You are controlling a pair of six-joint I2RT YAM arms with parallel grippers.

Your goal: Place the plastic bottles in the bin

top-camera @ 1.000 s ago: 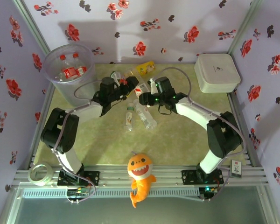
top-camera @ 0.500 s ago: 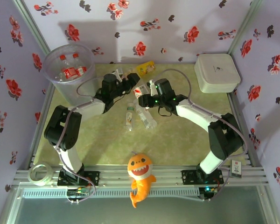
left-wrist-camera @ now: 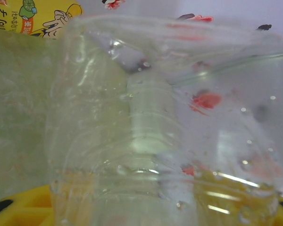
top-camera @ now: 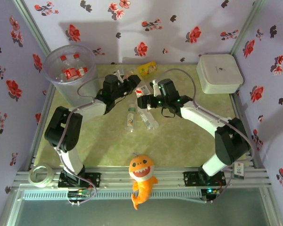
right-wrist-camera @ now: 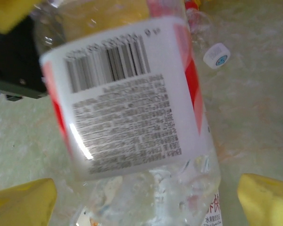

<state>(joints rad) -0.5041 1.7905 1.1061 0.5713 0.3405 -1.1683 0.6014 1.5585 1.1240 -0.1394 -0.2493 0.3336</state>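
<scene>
Yellow fingers [right-wrist-camera: 20, 203] of the right gripper [top-camera: 142, 101]: spread wide, one to each side of a clear plastic bottle with a white-and-red barcode label [right-wrist-camera: 127, 94], a sliver of mat visible at both sides, nothing clamped. Right arm: up from its base at the near edge, bent sharply at the elbow on the right, forearm stretched leftward and low toward the middle of the pale green mat [top-camera: 179, 141]. Yellow fingers [left-wrist-camera: 14, 209] of the left gripper [top-camera: 133, 83]: barely peeking out at the bottom corners of the wrist view, a clear unlabelled plastic bottle [left-wrist-camera: 146, 141] close up between them; clamped. Left arm: elbow folded at the left, forearm angled up and rightward, gripper tip near the right one and just short of the yellow-labelled bottle [top-camera: 146, 69] by the back wall. Two more clear bottles [top-camera: 130, 117] loose mid-mat, just below both grippers. Tall round translucent bin [top-camera: 46, 70] in the far left corner, well apart from both grippers, red-labelled bottles [top-camera: 70, 71] already inside. Near the right wall, a white square lidded box [top-camera: 219, 73]; at the near edge, an orange plush fish [top-camera: 141, 176].
</scene>
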